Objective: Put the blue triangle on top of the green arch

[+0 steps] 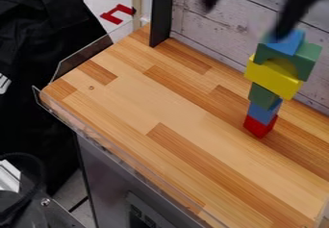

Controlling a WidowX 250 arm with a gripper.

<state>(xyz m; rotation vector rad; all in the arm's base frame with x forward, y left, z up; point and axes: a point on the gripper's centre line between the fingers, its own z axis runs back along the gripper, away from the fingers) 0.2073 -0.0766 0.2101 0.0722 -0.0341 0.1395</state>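
Two fingers (293, 10) wide apart near triangle (289, 43)

A wall of weathered whitish planks (234, 32) rose behind the tabletop (141, 102), whose wood ran in pale and darker brown strips. A black upright (161, 13) stood at its back edge, and clear edging (82, 55) lined the left side. Below was a grey metal front (106, 174). Black fabric (38, 44) lay beyond, with pale floor (80, 214) at the lower left.
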